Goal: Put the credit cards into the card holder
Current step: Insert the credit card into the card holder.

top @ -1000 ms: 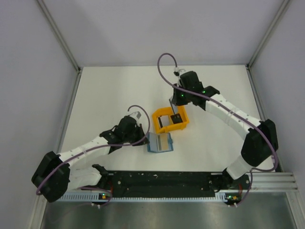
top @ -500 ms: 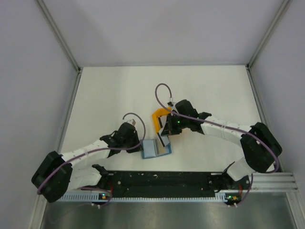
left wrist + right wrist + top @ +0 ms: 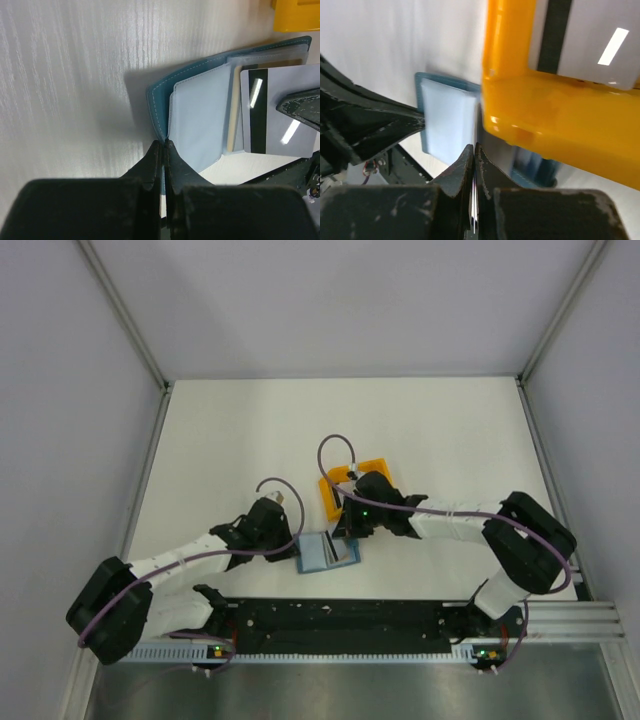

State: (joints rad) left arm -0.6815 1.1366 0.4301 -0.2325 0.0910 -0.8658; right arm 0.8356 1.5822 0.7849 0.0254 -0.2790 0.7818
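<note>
Left jaws: I see them closed tight on the left edge of the card holder (image 3: 322, 552), with the teal cover pinched between the tips. They come in from the holder's left.
Card holder: it lies open on the desk (image 3: 230, 440) with its pale blue inside facing up. Its left leaf is bare.
Holder pocket: on the holder's right half, a yellowish card (image 3: 234, 112) sits in the pocket with only its long edge showing. I cannot tell whether more cards are tucked under it.
Held card: a pale grey card (image 3: 274, 127) with a black stripe is over the holder's right half, covering most of the pocket there. Its striped end points toward the holder's fold. I cannot tell whether its edge has entered the pocket.
Right jaws: I read them as closed on that grey card, whose thin edge shows between the tips in my right wrist view. They are over the holder's right side, opposite the left jaws.
Orange tray (image 3: 545, 115): it is just beyond the holder's far right corner, and I cannot tell if the two touch.
Tray contents: one more grey card with a black stripe (image 3: 590, 35) lies inside. My right arm hides the rest of the tray from above.
</note>
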